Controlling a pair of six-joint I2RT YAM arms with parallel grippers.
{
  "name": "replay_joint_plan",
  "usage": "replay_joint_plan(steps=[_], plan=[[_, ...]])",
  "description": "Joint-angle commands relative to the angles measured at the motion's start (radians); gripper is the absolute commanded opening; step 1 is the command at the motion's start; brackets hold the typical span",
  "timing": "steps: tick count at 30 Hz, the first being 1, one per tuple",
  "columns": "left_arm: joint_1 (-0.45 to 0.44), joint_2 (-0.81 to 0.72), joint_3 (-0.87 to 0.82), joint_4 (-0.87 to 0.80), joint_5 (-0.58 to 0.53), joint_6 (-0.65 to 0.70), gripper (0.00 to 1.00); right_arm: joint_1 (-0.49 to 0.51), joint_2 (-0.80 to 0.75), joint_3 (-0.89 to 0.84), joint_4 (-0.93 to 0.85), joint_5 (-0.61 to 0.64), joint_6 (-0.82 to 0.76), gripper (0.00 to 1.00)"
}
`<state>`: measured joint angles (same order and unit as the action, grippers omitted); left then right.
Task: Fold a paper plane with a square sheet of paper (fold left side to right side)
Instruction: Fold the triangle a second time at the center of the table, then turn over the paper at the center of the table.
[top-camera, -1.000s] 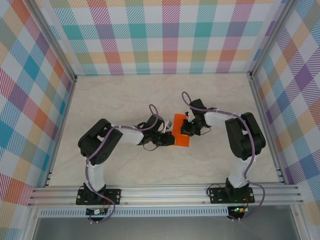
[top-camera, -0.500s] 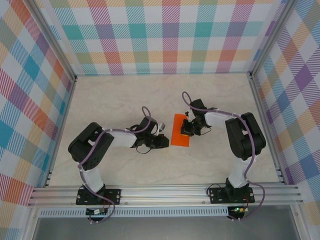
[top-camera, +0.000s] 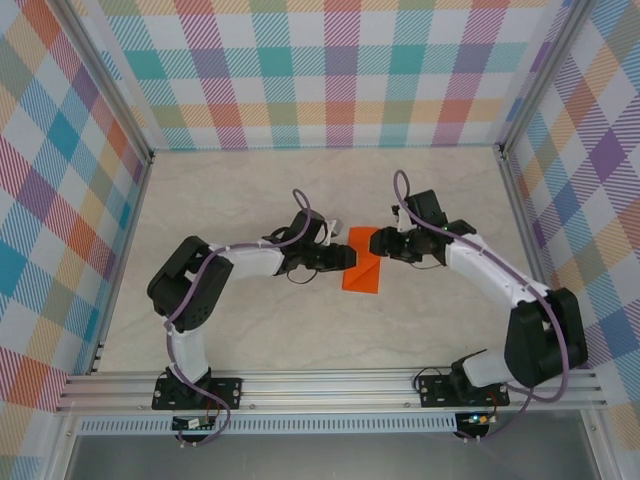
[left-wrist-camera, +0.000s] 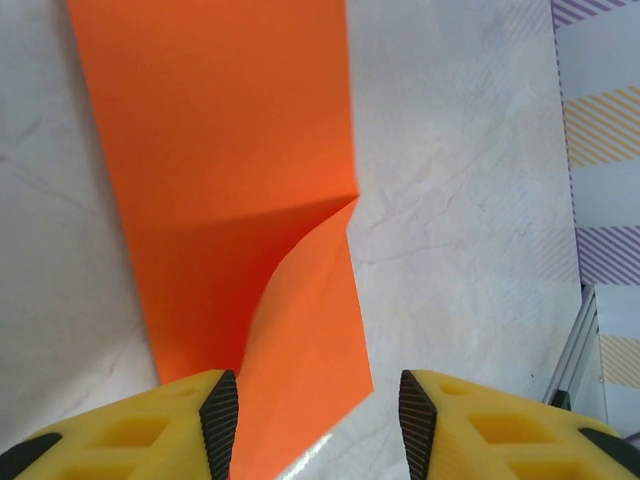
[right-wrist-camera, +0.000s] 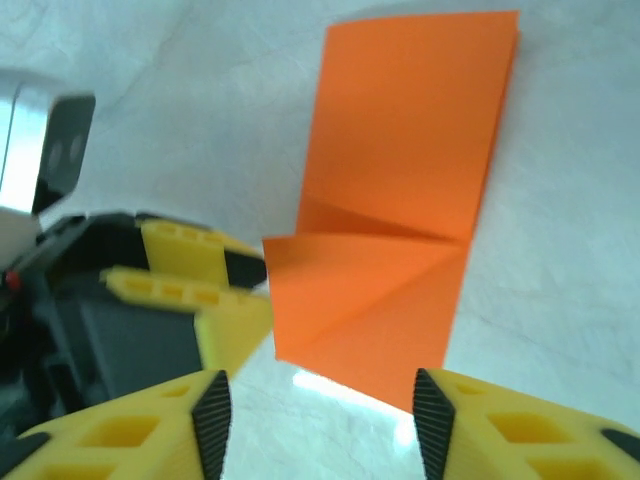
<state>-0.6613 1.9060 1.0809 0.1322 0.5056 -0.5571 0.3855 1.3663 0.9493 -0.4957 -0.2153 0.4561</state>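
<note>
Your top external camera looks steeply down from above and behind the near edge of the table (top-camera: 250, 190), taking in its whole surface. Your two wrist cameras sit low and close, viewing the square sheet of paper (top-camera: 362, 272) from opposite sides. All three views share it.

"What are the left arm (top-camera: 240, 265) and right arm (top-camera: 490, 270) like?"
"White links, bulky black joints, purple cables (top-camera: 177, 345), black base plates (top-camera: 195, 392)."
"The fingers (left-wrist-camera: 130, 435)?"
"Yellow, with hollow cells and black ribbed pads (left-wrist-camera: 220, 420)."
</note>
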Motion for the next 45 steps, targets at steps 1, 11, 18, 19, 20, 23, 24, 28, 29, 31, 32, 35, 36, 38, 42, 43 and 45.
replay_joint_plan(steps=[1, 11, 18, 19, 20, 23, 24, 28, 29, 31, 32, 35, 36, 38, 42, 43, 45], plan=[[0.015, 0.048, 0.044, -0.037, -0.012, 0.022, 0.45, -0.002, -0.044, -0.079, -0.044, -0.018, 0.012, 0.59], [0.016, 0.021, 0.035, -0.079, -0.069, 0.058, 0.37, -0.001, -0.01, -0.157, 0.051, -0.114, 0.049, 0.66], [0.023, -0.05, -0.011, -0.085, -0.079, 0.072, 0.44, -0.002, -0.007, -0.159, 0.045, -0.091, 0.046, 0.67], [0.025, -0.057, -0.018, -0.079, -0.082, 0.072, 0.45, -0.001, -0.003, -0.161, 0.05, -0.093, 0.046, 0.67], [0.028, -0.058, -0.021, -0.078, -0.082, 0.072, 0.46, -0.001, 0.0, -0.163, 0.051, -0.094, 0.046, 0.67], [0.031, -0.037, -0.009, -0.072, -0.065, 0.07, 0.47, -0.001, 0.009, -0.167, 0.063, -0.103, 0.051, 0.67], [0.031, -0.026, -0.001, -0.063, -0.052, 0.067, 0.47, -0.001, 0.011, -0.167, 0.064, -0.105, 0.051, 0.67], [0.031, 0.024, 0.03, -0.045, -0.015, 0.052, 0.44, -0.001, 0.023, -0.168, 0.088, -0.123, 0.061, 0.67], [0.031, 0.034, 0.035, -0.043, -0.012, 0.052, 0.42, 0.0, 0.028, -0.171, 0.098, -0.133, 0.066, 0.67], [0.031, 0.045, 0.043, -0.035, -0.004, 0.048, 0.37, 0.001, 0.038, -0.177, 0.123, -0.152, 0.074, 0.67], [0.031, 0.048, 0.045, -0.033, 0.001, 0.048, 0.33, -0.001, 0.044, -0.18, 0.131, -0.158, 0.078, 0.67], [0.031, 0.037, 0.041, -0.035, -0.013, 0.048, 0.19, -0.002, 0.069, -0.191, 0.182, -0.182, 0.09, 0.67], [0.031, 0.027, 0.036, -0.037, -0.022, 0.052, 0.15, -0.002, 0.079, -0.194, 0.206, -0.193, 0.095, 0.68], [0.031, 0.01, 0.025, -0.041, -0.034, 0.057, 0.09, -0.003, 0.099, -0.196, 0.246, -0.2, 0.107, 0.69], [0.032, -0.018, 0.0, -0.048, -0.052, 0.061, 0.04, -0.01, 0.166, -0.17, 0.318, -0.238, 0.132, 0.7], [0.034, -0.024, -0.004, -0.048, -0.053, 0.063, 0.04, -0.009, 0.183, -0.16, 0.339, -0.254, 0.139, 0.7], [0.035, -0.031, -0.013, -0.048, -0.063, 0.061, 0.04, -0.011, 0.218, -0.145, 0.369, -0.266, 0.155, 0.7]])
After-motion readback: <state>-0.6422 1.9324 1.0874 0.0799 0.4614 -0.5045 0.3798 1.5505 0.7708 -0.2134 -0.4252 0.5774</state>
